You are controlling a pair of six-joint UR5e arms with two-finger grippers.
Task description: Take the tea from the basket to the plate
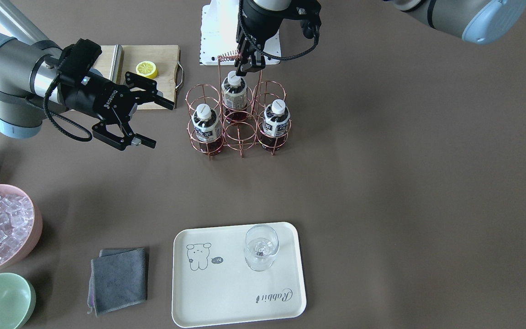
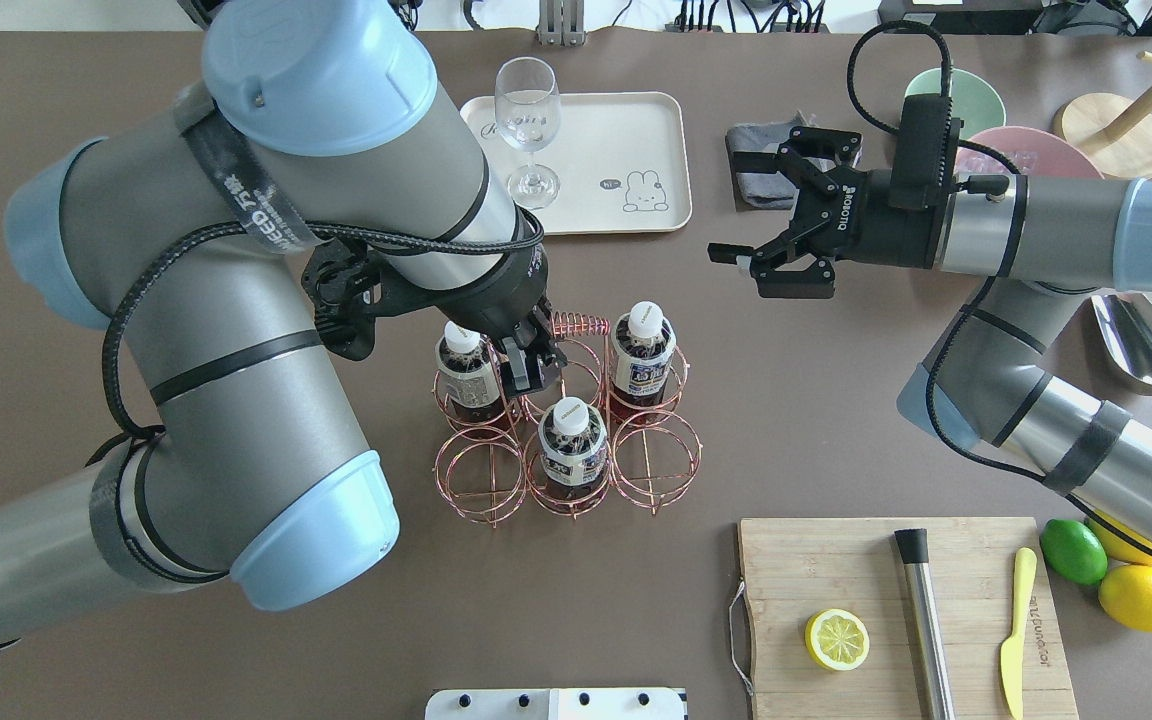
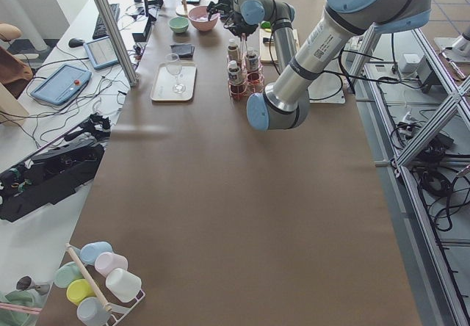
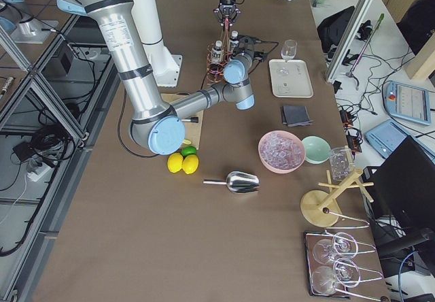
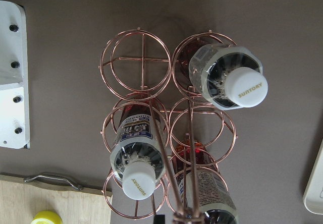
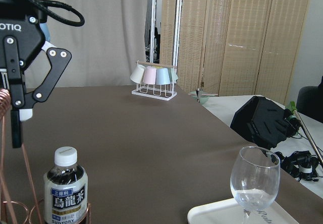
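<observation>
Tea [image 1: 206, 122] stands in 3 like bottles, each upright in its own ring of the basket [image 1: 240, 124], so none has reached the plate [image 1: 226, 292]. The plate lies well apart from the basket on the operators' side, and a wine glass [image 1: 261, 246] stands on it. We judge the step in hand to be the approach for the 1st bottle. The left gripper [image 1: 249, 66] hangs at the top of the handle [image 1: 219, 82] with its jaws drawn together. They seem to pinch the wire and steady the basket, though the contact is too small in these views for us to be sure. The right gripper [image 1: 161, 124] hovers beside the basket, apart from it, with its jaws spread wide and nothing between them, pointing toward the bottle nearest it. We think the next move needs that gripper to come in level with the upper part of that bottle, above the ring. It would set 1 finger on each side and close firmly. Then it would lift straight up until the base clears the ring, keeping off the handle and the left arm. After that the bottle should go down on a bare part of the plate, away from the glass.
</observation>
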